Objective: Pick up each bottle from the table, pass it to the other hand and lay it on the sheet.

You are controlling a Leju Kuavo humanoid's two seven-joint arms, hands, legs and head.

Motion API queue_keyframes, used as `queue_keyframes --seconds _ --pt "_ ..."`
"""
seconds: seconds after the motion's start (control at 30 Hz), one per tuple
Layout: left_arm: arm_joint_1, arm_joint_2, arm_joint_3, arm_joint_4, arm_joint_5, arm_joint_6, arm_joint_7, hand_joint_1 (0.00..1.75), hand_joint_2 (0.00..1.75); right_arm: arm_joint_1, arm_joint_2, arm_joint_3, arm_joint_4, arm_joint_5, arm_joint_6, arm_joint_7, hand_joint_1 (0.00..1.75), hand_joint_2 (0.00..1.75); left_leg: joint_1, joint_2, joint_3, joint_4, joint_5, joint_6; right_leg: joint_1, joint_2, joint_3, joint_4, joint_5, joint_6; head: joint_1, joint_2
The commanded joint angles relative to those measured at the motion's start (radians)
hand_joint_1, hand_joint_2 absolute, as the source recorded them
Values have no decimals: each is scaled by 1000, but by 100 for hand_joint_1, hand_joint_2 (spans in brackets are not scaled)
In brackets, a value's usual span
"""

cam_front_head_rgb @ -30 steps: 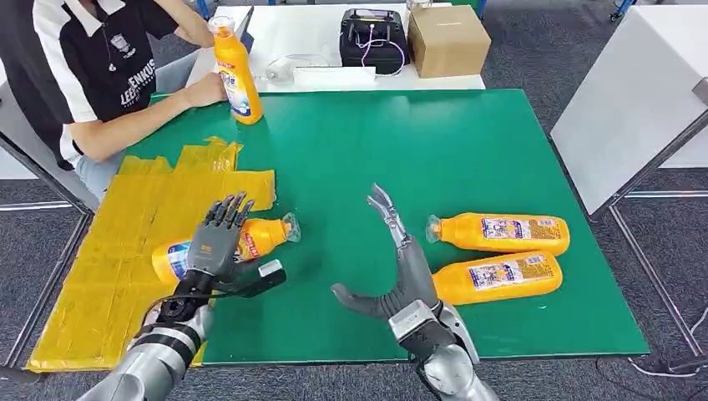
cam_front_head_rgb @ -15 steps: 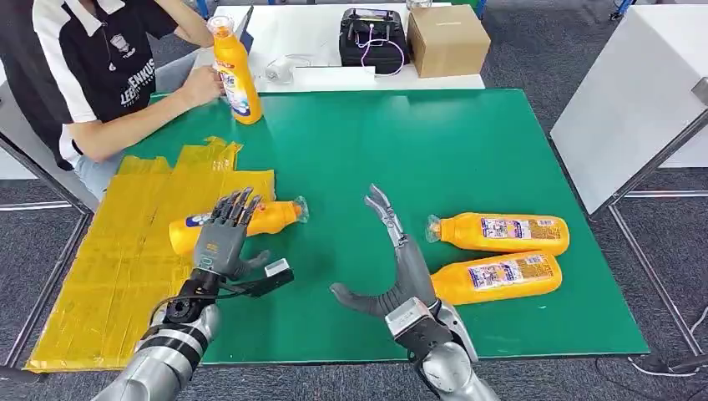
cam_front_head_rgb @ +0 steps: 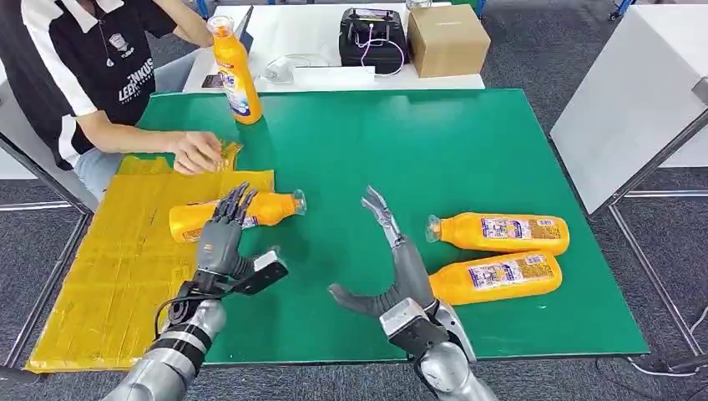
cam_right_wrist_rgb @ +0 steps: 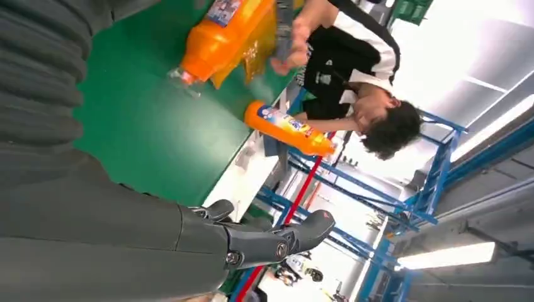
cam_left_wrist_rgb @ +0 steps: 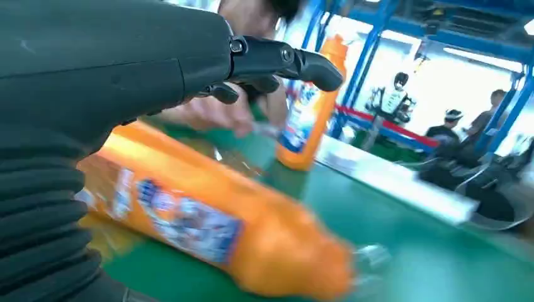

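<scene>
Across the yellow sheet's (cam_front_head_rgb: pixel 125 276) right edge, orange plastic bottle (cam_front_head_rgb: pixel 238 214) lying flat, left hand (cam_front_head_rgb: pixel 224 242) above it — fingers spread, empty, right hand (cam_front_head_rgb: pixel 392 267) open-fingered, holding nothing.

Glossy orange plastic bottles (cam_front_head_rgb: pixel 498 233) lie on a matt green table (cam_front_head_rgb: pixel 434 150). The yellow sheet (cam_front_head_rgb: pixel 125 259) at left looks crinkled and shiny. The cardboard box (cam_front_head_rgb: pixel 448 39) is matt brown.

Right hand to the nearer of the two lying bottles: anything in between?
Nothing visible. The right hand, open, hovers just beside the nearer bottle, hiding its cap end from view. The second lying bottle sits behind it.
</scene>
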Motion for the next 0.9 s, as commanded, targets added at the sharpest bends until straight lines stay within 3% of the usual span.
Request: queue_keyframes --seconds 0.03,0.2,0.23,0.27,0.37,0.43,0.47,0.57,0.83,0.87,0.9 --pt "134 -54 -30 -534 490 -383 -59 0 175 -5 -35 -55 -45 113 -104 29 0 175 1 1 2 1 -2 0 1 -1 4 -1 -2 0 0 0" --pt "187 -40 -40 -670 618 -470 -22 0 175 -12 -85 -97 -105 177 -145 71 0 175 0 2 0 1 -1 0 0 0 1 -1 -1 0 0 0" --pt "191 -39 -35 -670 657 -490 -27 0 175 -15 -96 -106 -109 224 -165 90 0 175 1 3 6 1 -4 0 2 1 7 -2 -2 0 0 0" --pt "202 -34 -33 -685 701 -518 -25 0 175 -28 -127 -120 -106 268 -174 134 0 175 0 2 1 0 -1 0 0 1 1 -1 0 0 0 0" --pt "234 -15 -19 -701 818 -614 12 0 175 -70 -226 -178 -50 366 -146 246 0 175 0 2 2 0 -1 1 1 0 3 -2 0 0 0 0" --pt "243 -9 -15 -699 828 -626 17 0 175 -87 -255 -208 -16 384 -121 250 0 175 1 3 4 -1 -2 1 1 1 6 -4 0 0 0 0" --pt "246 1 -19 -685 838 -649 41 0 175 -101 -296 -220 11 424 -92 287 0 0 0 2 3 -1 -1 1 0 1 4 -3 0 0 0 0" --pt "235 31 -31 -626 838 -681 75 0 175 -162 -420 -264 98 467 -10 340 0 0 0 2 7 -1 -2 1 1 0 9 -5 0 1 0 0" --pt "231 31 -32 -623 837 -682 73 0 175 -166 -409 -271 101 466 1 325 0 0 -1 3 5 0 -2 1 0 1 7 -3 0 0 0 0" --pt "222 53 -51 -609 811 -686 87 0 175 -205 -482 -260 138 434 83 407 0 175 -1 2 4 -1 -2 1 -2 0 5 -2 0 0 -1 0" --pt "212 65 -61 -592 793 -687 92 0 175 -251 -531 -267 195 407 117 423 0 175 -2 0 1 0 -1 2 -2 -1 2 -1 0 0 -1 0"
